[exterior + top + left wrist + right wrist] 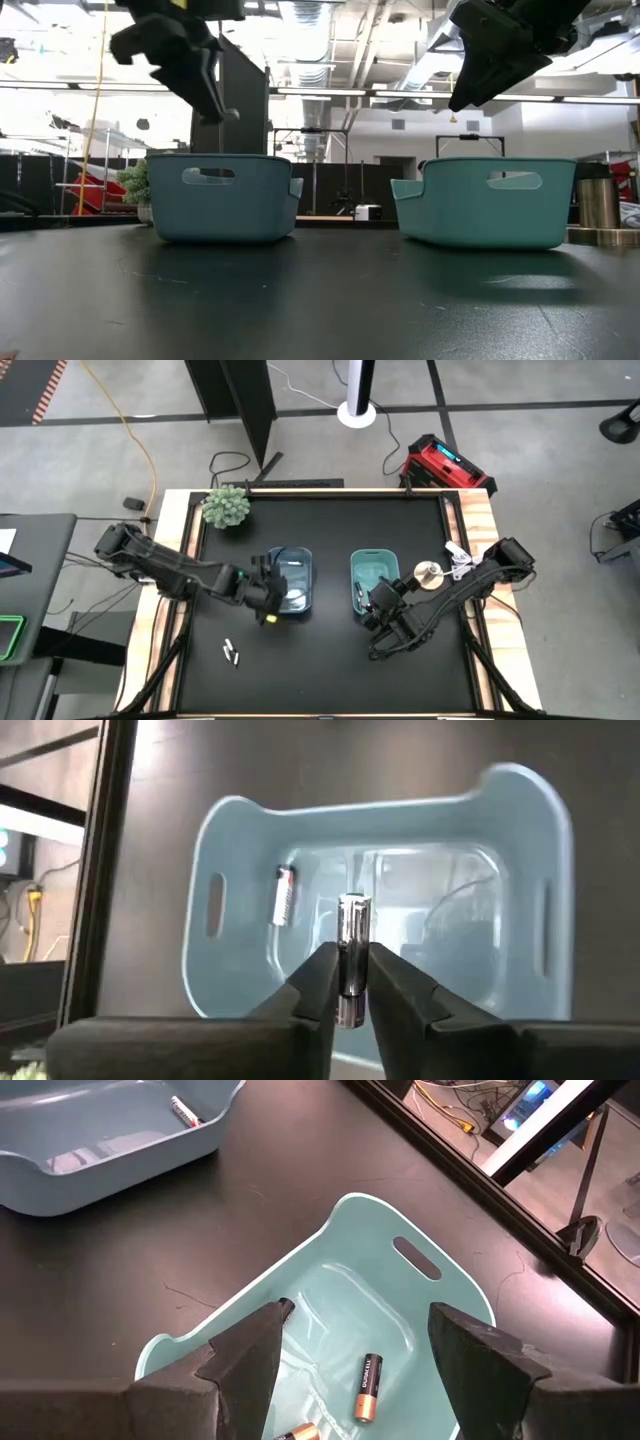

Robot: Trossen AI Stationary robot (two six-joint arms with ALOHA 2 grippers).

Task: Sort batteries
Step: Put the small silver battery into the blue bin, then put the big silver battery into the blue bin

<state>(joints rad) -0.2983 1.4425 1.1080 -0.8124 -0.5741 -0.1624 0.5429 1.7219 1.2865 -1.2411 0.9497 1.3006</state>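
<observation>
High view hides my left gripper's (pixel 345 982) clamped silver battery (pixel 351 955); right gripper (pixel 350 1342) spread; three loose batteries (pixel 232 652) on table.

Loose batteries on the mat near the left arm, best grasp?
Take any of the loose batteries across the middle of its barrel, from straight above, fingers straddling the long axis: they lie flat on the table, close together, so probably approach from an outer side.

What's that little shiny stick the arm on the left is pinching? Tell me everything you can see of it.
It is a small silver cylindrical battery with a glossy, metallic-looking surface. It stands upright, clamped between the left gripper's two dark fingers, its top sticking out above them. It hangs over the pale blue plastic bin, where one similar whitish battery already lies. Only the fingers touch it.
</observation>
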